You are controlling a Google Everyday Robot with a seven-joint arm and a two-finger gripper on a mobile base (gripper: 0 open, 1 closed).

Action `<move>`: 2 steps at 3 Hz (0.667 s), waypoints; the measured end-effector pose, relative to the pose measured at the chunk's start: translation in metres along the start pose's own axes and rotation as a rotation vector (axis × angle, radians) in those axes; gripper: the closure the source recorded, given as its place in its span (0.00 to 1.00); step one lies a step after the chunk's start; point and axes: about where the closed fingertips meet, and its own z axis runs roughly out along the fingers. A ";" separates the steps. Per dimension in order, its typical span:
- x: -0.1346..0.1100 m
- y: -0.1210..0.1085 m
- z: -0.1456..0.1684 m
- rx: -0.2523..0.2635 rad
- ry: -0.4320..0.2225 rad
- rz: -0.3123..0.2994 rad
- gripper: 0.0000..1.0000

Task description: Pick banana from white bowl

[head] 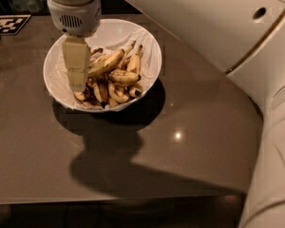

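The white bowl (148, 56) stands on the left half of a grey-brown table and holds several bananas on a white paper liner. The banana (106, 63), the longest and palest one, lies across the top of the pile, slanting up to the right. My gripper (77, 85) hangs straight down into the left side of the bowl, with its tip at the lower left end of the banana. The gripper's cream fingers (76, 61) hide that end. Shorter, browner bananas (124, 77) lie under and to the right.
The grey-brown table (133, 146) reaches to a front edge at the bottom. My large white arm (237, 42) covers the upper right and right side. A black-and-white marker tag (8, 23) lies at the far left corner.
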 end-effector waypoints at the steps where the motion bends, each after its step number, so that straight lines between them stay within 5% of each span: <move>1: 0.003 -0.006 0.016 -0.030 0.010 0.017 0.07; 2: 0.003 -0.010 0.026 -0.043 0.026 0.022 0.13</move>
